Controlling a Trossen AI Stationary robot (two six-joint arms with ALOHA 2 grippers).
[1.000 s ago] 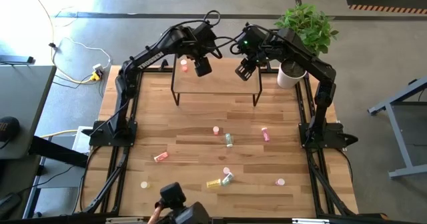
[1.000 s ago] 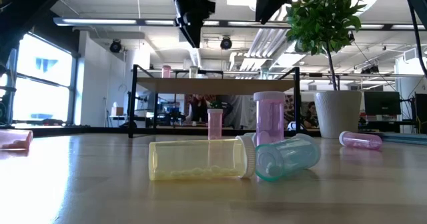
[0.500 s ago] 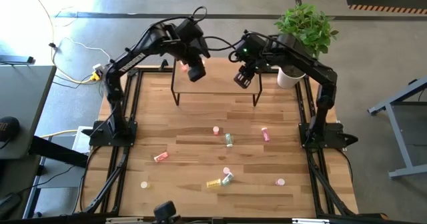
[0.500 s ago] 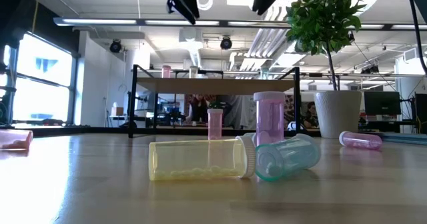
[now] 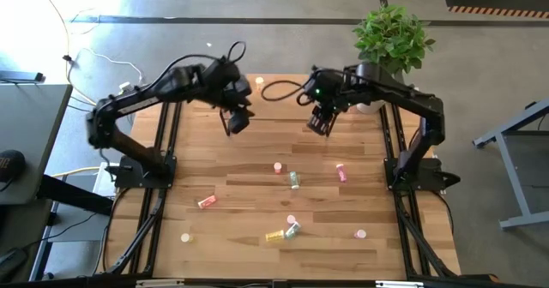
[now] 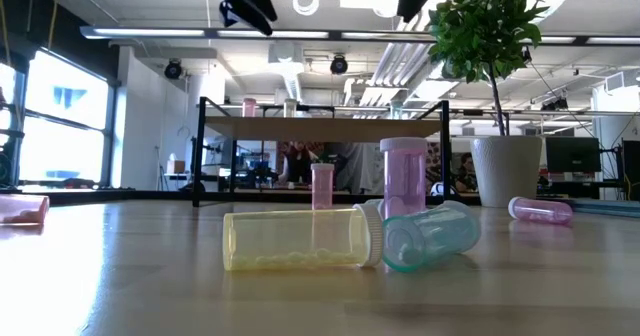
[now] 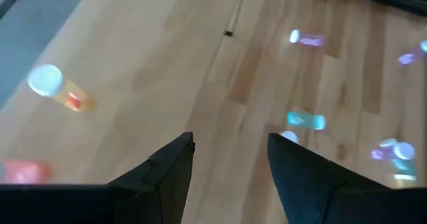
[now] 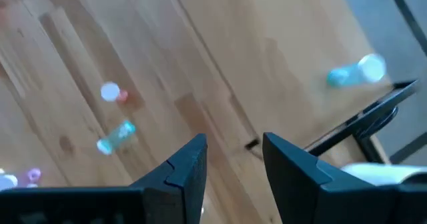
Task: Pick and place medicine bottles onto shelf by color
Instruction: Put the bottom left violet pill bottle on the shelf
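Both grippers [image 5: 238,122] [image 5: 321,123] raised, empty, parted

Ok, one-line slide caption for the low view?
Yellow bottle and green bottle lie on the table, pink bottle upright behind, shelf beyond.

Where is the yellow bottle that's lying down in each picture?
High view: the yellow bottle lies near the front edge, about in the middle.
Low view: it lies on its side right in front.
Left wrist view: too blurred to pick it out.
Right wrist view: not in it.
Shared landmark: the pale green bottle lying at its cap end.
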